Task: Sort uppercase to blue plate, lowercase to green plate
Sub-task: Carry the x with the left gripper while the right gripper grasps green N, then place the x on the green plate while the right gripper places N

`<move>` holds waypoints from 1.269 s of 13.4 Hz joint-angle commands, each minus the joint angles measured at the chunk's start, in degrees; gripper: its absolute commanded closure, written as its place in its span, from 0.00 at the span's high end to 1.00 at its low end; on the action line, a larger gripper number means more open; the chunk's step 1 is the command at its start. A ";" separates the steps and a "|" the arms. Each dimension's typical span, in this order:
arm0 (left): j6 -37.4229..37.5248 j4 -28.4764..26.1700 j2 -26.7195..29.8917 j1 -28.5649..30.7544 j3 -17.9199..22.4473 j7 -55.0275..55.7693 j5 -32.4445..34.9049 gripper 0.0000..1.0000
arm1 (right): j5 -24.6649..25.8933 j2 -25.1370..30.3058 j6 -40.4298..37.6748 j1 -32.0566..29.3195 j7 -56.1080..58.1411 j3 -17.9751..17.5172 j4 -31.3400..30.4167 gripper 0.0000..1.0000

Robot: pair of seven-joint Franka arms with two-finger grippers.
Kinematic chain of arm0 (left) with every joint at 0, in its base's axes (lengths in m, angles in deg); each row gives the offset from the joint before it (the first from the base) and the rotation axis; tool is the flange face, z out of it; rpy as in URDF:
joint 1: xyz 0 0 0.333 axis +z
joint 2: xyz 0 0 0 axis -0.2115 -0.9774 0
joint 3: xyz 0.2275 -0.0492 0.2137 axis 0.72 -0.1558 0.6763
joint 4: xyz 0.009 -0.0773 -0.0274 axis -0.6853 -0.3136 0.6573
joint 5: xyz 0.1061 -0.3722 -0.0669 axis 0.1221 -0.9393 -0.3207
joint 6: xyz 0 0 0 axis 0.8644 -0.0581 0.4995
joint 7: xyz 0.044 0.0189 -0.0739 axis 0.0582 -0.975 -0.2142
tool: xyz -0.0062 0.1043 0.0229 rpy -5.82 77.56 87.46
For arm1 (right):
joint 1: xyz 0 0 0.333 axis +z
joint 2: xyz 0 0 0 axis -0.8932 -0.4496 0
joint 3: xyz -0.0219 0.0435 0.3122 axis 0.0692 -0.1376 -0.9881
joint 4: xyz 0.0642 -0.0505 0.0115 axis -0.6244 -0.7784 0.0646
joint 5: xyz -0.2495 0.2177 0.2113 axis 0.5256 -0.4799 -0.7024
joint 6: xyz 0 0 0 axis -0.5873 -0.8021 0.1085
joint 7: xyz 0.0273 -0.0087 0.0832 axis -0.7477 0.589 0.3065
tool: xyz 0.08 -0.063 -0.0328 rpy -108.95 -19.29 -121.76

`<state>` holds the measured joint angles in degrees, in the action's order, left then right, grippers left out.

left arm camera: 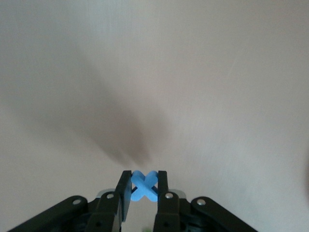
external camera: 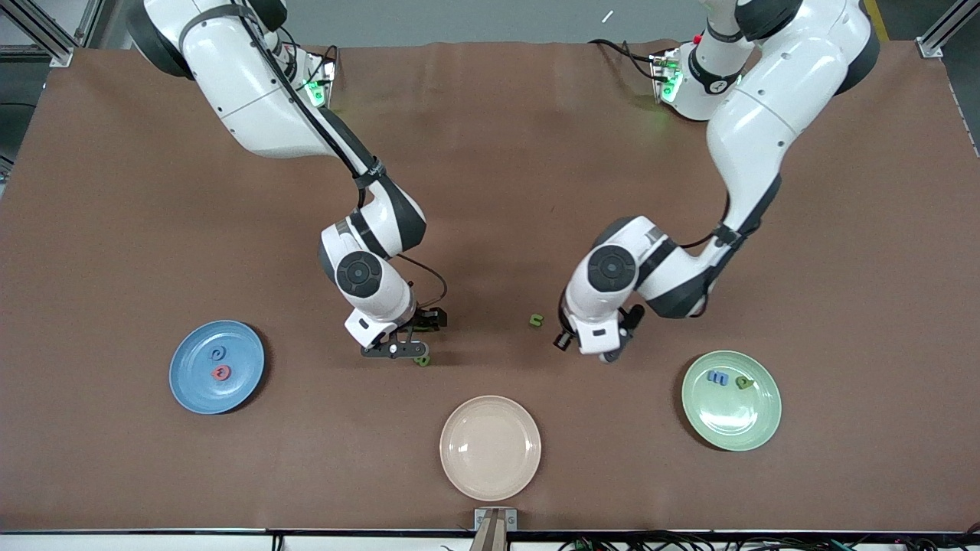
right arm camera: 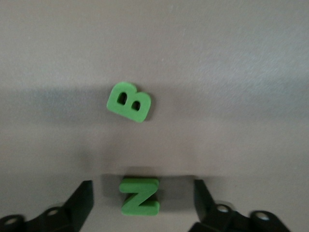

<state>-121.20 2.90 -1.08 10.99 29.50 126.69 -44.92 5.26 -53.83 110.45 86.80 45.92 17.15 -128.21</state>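
Observation:
My left gripper (left arm camera: 145, 175) is shut on the blue x, a lowercase piece. In the front view it (external camera: 607, 354) hangs low over bare table between the green n (external camera: 537, 321) and the green plate (external camera: 731, 428). That plate holds the blue m (external camera: 717, 376) and the green p (external camera: 743, 382). My right gripper (right arm camera: 142, 186) stands open, low over the table, with the green N (right arm camera: 140, 195) lying between its fingers and untouched. The green B (right arm camera: 129, 101) lies just past it. The blue plate (external camera: 191, 386) carries the blue C (external camera: 219, 353) and the pink-red Q (external camera: 221, 373).
A cream plate (external camera: 490, 474) sits near the front edge, midway between the two coloured plates. In the front view one green piece (external camera: 422, 360) shows right beside my right gripper (external camera: 400, 350). Both arms reach in from the table's back edge.

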 commanded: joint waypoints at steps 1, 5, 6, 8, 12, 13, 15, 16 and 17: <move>2.84 -0.91 2.99 5.42 0.00 -10.34 0.61 0.01 | 0.23 1.38 0.71 1.08 -1.67 0.45 -1.98 0.71; 2.93 0.14 3.35 12.01 0.79 -22.21 5.09 0.01 | 0.32 1.47 0.80 1.09 -1.50 0.45 -2.07 0.17; 3.02 1.28 2.83 14.03 0.88 -27.55 5.01 0.01 | 0.32 1.55 0.80 1.09 -1.50 0.45 -1.98 0.09; 2.93 2.43 1.60 16.41 1.05 -35.48 4.75 0.01 | 0.32 1.99 0.10 0.48 -0.80 0.54 -1.29 0.01; 1.88 3.39 0.10 16.95 5.18 -42.81 4.13 0.13 | 1.37 4.98 -6.92 -5.75 10.06 3.79 2.14 0.01; 1.53 4.18 -0.25 16.95 5.71 -42.55 3.69 0.47 | 1.37 5.68 -7.37 -8.38 13.85 3.88 2.41 0.01; 1.44 4.37 0.01 16.95 5.80 -42.11 2.81 1.00 | 1.37 6.30 -8.77 -13.83 23.07 3.79 2.32 0.01; 1.53 4.37 0.44 16.95 5.72 -41.76 2.81 1.00 | 1.37 6.65 -9.91 -16.64 27.38 3.79 2.32 0.02; 1.53 4.37 0.97 17.12 5.28 -41.50 2.03 1.00 | 1.37 6.65 -10.70 -19.10 30.73 3.79 2.24 0.02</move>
<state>-119.95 6.28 -0.89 28.64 34.77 85.02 -41.45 5.98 -48.30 101.06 71.83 71.17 22.03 -124.63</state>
